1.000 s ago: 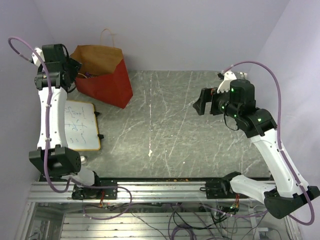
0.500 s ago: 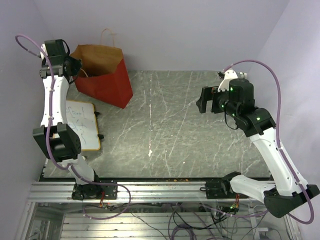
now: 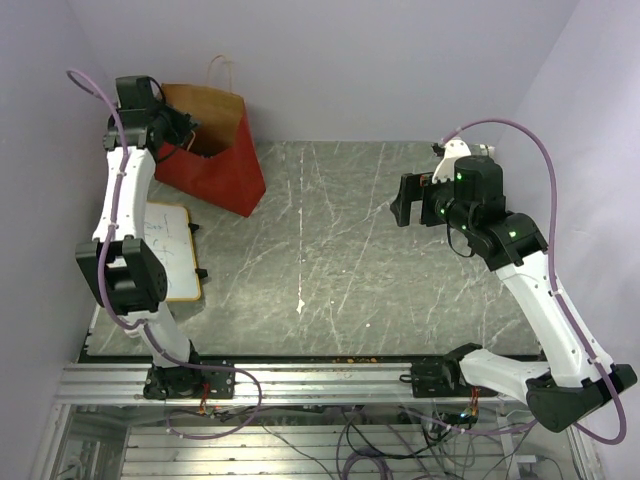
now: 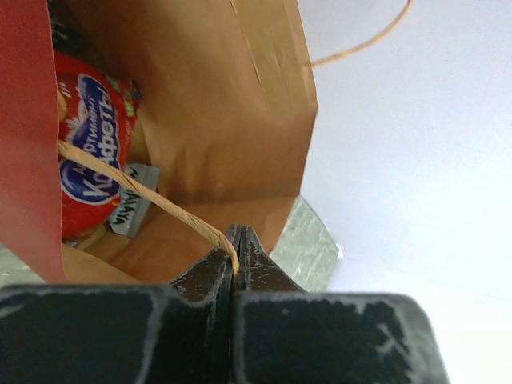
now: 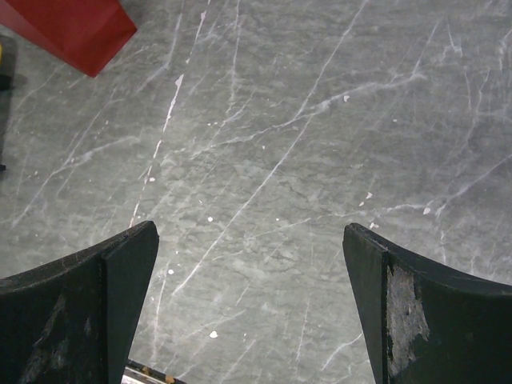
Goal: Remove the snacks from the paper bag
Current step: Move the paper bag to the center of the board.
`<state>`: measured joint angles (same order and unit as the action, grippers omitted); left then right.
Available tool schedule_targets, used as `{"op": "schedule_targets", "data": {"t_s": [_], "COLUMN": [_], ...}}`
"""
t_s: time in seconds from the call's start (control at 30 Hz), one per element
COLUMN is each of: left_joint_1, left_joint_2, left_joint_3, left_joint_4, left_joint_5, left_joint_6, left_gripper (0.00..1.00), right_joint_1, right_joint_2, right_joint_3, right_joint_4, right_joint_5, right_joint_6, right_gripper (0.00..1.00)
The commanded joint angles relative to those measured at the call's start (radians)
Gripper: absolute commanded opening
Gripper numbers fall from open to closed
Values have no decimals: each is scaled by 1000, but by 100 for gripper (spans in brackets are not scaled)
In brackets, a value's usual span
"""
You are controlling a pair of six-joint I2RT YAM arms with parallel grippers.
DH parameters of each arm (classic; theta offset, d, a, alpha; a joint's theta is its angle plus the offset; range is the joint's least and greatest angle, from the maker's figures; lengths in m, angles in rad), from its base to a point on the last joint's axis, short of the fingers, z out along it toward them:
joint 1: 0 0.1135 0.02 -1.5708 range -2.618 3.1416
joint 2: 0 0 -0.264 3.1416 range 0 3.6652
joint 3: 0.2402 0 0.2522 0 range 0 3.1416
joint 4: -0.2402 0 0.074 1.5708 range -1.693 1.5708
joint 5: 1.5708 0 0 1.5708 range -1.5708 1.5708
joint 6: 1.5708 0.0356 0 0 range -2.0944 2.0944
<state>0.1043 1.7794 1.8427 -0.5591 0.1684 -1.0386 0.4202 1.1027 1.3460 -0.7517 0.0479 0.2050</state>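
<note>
The paper bag (image 3: 215, 165), red outside and brown inside, stands at the table's back left. My left gripper (image 3: 185, 128) is at its near-left rim. In the left wrist view the left gripper (image 4: 238, 232) is shut on the bag's thin twisted handle (image 4: 160, 204), which runs into the jaws from the left. Inside the paper bag (image 4: 208, 104) lies a red candy bag with a blue logo (image 4: 92, 152) and a small pale packet (image 4: 132, 212); other snacks are hidden. My right gripper (image 3: 403, 205) hangs open over the table's right half, and the right gripper (image 5: 250, 240) holds nothing.
A yellow-framed whiteboard (image 3: 170, 250) lies on the table at the left, in front of the bag. The grey marbled table (image 3: 340, 250) stretches between the two arms. A red corner of the bag (image 5: 72, 28) shows at the top left of the right wrist view.
My left arm swung right, from beside the bag to its rim, and its gripper closed on the handle. The right arm barely moved.
</note>
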Motion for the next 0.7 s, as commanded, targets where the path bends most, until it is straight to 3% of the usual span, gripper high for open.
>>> {"op": "schedule_targets", "data": {"t_s": [0.0,0.2,0.67], "left_joint_1": [-54,-109,-379], "left_joint_2": [-3,-5,-64], "left_joint_3": [41,32,-92], "left_joint_4": [72,69,116], "left_joint_5": [95,126,123], "left_joint_6": [-9,-8,-55], "left_gripper": [7,7,7], "right_joint_1": [1,1,2], "right_joint_2": [-4,-16,-22], "right_joint_3": [10,2,0], "right_joint_4": [19,18,24], "right_joint_5": [-20,-45,-101], "right_joint_6": [6,29,56], "right_gripper": [100,100,100]}}
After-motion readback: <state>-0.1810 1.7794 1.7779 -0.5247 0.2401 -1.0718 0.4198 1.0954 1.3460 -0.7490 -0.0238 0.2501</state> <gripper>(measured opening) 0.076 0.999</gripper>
